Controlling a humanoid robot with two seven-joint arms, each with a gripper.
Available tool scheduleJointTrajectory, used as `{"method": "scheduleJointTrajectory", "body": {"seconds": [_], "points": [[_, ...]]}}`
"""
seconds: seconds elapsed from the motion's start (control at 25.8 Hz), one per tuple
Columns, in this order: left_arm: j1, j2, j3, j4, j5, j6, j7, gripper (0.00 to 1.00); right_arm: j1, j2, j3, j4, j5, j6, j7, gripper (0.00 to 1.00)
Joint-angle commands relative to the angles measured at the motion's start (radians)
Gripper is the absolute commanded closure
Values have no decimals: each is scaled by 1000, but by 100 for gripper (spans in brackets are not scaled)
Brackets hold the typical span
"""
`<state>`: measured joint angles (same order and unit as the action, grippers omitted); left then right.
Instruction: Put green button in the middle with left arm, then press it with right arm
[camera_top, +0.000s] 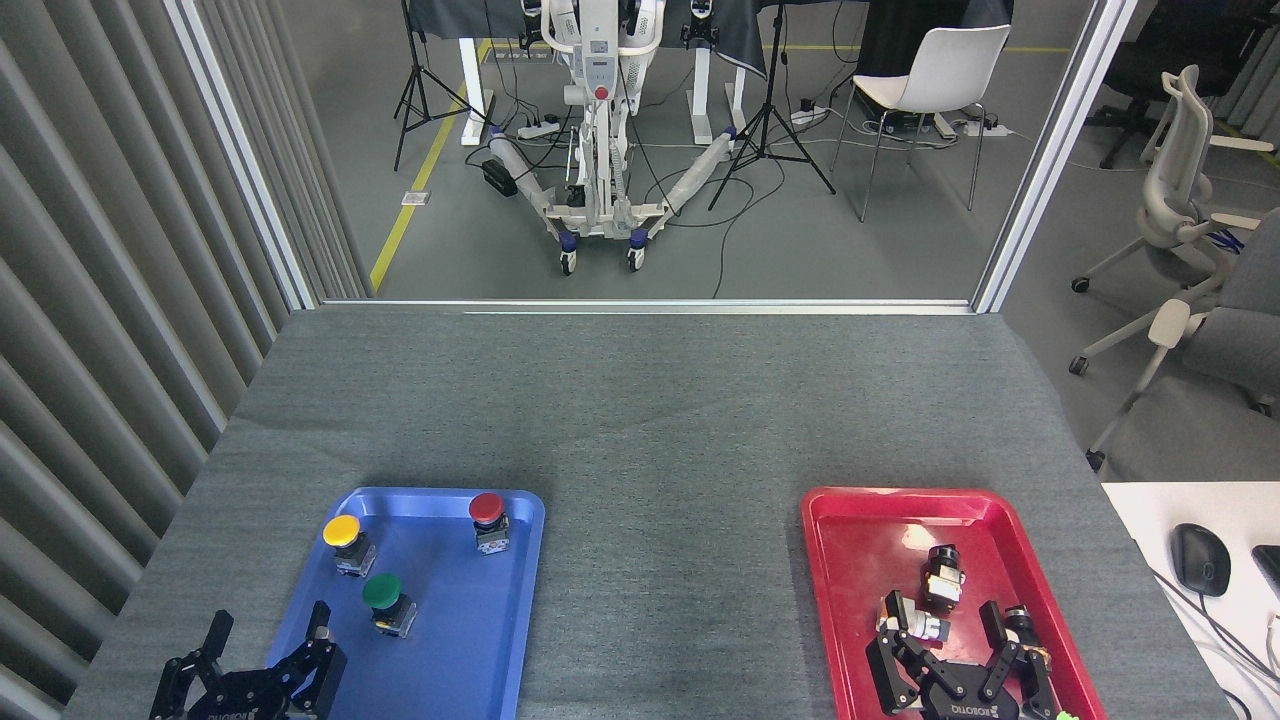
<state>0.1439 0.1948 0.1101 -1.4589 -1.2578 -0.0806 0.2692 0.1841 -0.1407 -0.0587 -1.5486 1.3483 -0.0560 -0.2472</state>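
green button (384, 597) upright mid blue tray (500, 640), just beyond and right of left gripper (262, 650), fingers spread wide, empty; right gripper (955, 650) likewise wide over red tray (860, 560).

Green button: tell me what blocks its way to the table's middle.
Nothing visible does. The green button stands in the blue tray; only the tray's low rim lies between it and the bare middle.
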Motion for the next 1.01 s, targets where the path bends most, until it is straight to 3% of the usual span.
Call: {"method": "scheduleJointTrajectory", "body": {"seconds": [0.0,0.08,0.23,0.47,0.97], "points": [[-4,2,0,8,6,-1,-1,0,0,6,-7,8,-8,-21,-1,0],[-9,6,0,3,-3,7,-30,0,-3,10,-19,8,-3,-56,-3,0],[-13,5,3,-20,9,-21,-194,0,-3,15,-20,5,9,-48,0,0],[-18,-1,3,-26,9,-28,-91,0,5,6,-10,-8,80,-4,14,0],[-10,-3,2,-23,9,-33,-59,0,14,-3,97,-68,86,50,37,0]]}}
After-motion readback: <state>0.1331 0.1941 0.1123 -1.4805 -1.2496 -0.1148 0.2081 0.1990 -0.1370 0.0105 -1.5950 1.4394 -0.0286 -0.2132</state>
